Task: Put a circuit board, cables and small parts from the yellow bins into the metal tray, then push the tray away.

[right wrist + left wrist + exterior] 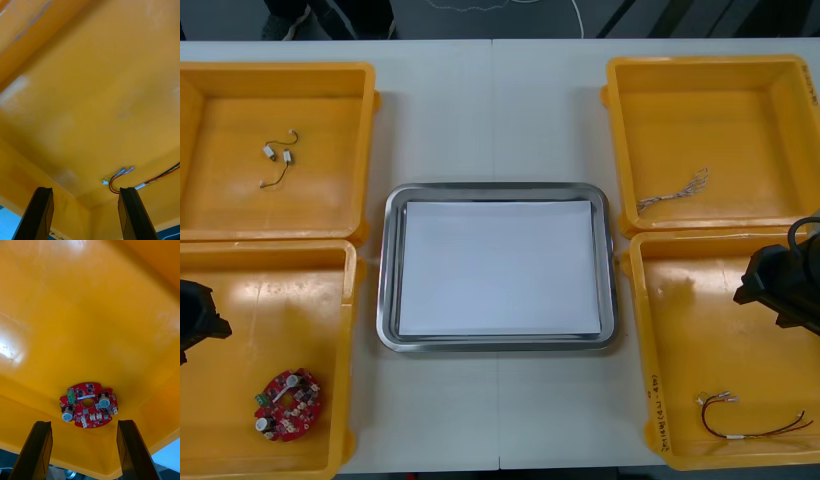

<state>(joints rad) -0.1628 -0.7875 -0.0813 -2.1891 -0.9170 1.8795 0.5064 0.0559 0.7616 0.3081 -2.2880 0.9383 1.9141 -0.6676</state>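
At the near left of the light table (490, 110), the left gripper (195, 315) hangs over the near left yellow bin (280, 300). Its two black fingers (41, 450) stand wide apart with nothing between them. A round red circuit board (287, 403) lies flat on this bin's floor, close to the near wall, and in the left wrist view it sits just beyond the fingertips. At the near right, the right gripper (780, 285) hangs over the near right yellow bin (700, 320). Its fingers (131, 213) are also spread and hold nothing. A red and black cable (750, 420) lies loose on the floor near that bin's near right corner, and in the right wrist view its plug end shows just past the fingertips. Between the two pairs of bins sits the metal tray (500, 190), with a shiny rim, white inside and nothing in it. Farther back on the left, the far left yellow bin (320, 200) holds a few small metal parts (277, 158) with thin wires, lying together near its middle. Farther back on the right, the far right yellow bin (720, 120) holds one thin twisted cable (675, 190), which lies slanted near its near wall.
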